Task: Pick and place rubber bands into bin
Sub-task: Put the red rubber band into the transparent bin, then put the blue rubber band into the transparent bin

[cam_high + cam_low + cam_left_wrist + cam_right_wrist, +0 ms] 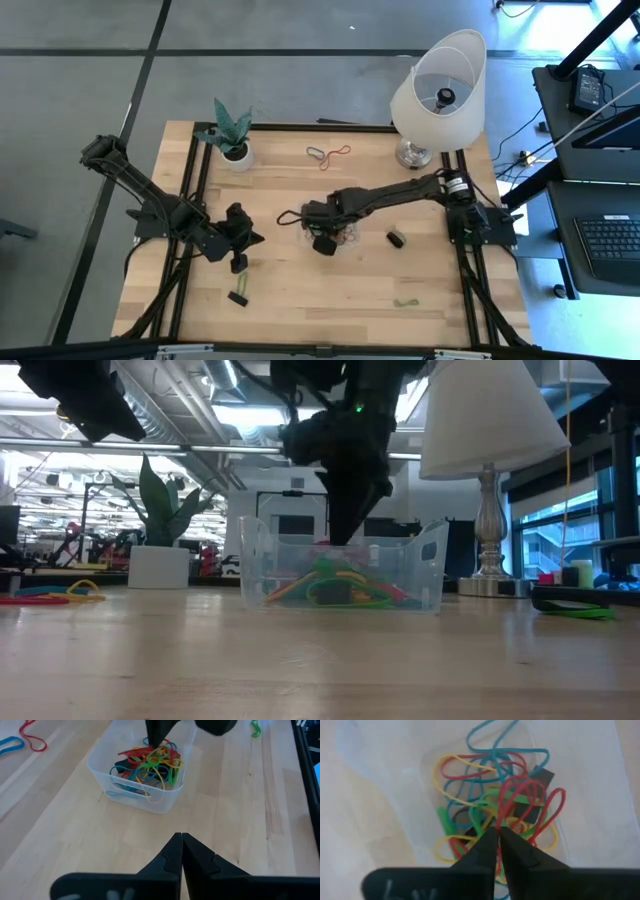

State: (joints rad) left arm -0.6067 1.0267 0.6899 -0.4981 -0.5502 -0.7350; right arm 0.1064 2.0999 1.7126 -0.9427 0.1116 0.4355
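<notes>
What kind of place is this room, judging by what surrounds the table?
Probably an open-plan lab or workshop: exposed ceiling pipes, a side desk with a keyboard, and a wooden table carrying two robot arms.

L arm – table's left, left gripper [181, 838] closed | R arm – centre, right gripper [497, 831] nearly closed, pointing down

This is a robotics lab in an open industrial hall. The low view's background shows exposed ceiling pipes [200, 420] and strip lights. In the high view, a wooden surface [330, 280] stands on grey concrete floor [70, 100], with a laptop [608, 237] at right.
</notes>
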